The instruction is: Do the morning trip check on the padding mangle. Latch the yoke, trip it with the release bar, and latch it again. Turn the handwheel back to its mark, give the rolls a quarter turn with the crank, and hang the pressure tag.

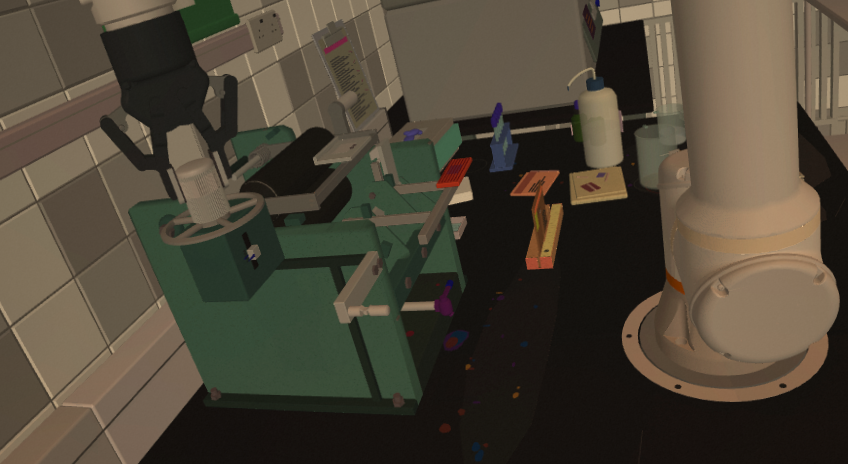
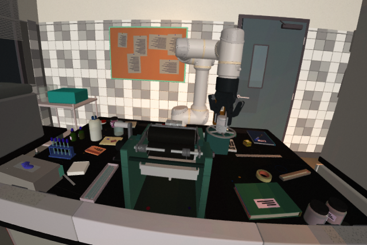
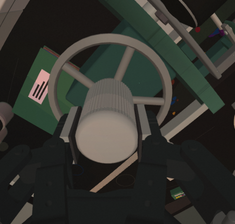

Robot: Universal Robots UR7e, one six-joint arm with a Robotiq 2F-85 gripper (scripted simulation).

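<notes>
The handwheel's ribbed grey knob [image 3: 107, 118] stands upright at the hub of the spoked handwheel [image 1: 211, 217], on top of the green box at the near end of the padding mangle [image 2: 166, 159]. My gripper [image 3: 106, 136] comes down from above and its two finger pads sit on opposite sides of the knob. The black rolls [image 1: 297, 162] lie behind the handwheel. The crank [image 1: 363, 293] with its pale handle is at the mangle's far end. The red release bar [image 1: 454, 173] lies on the far end of the frame.
A wash bottle [image 1: 600, 127] and beaker [image 1: 654, 153] stand behind the mangle, beside orange cards and a rack [image 1: 544, 234]. The arm's base [image 1: 738, 269] rises on the right. A tiled wall runs close along the left. A green book [image 2: 266, 200] and tape roll [image 2: 263, 175] lie on the bench.
</notes>
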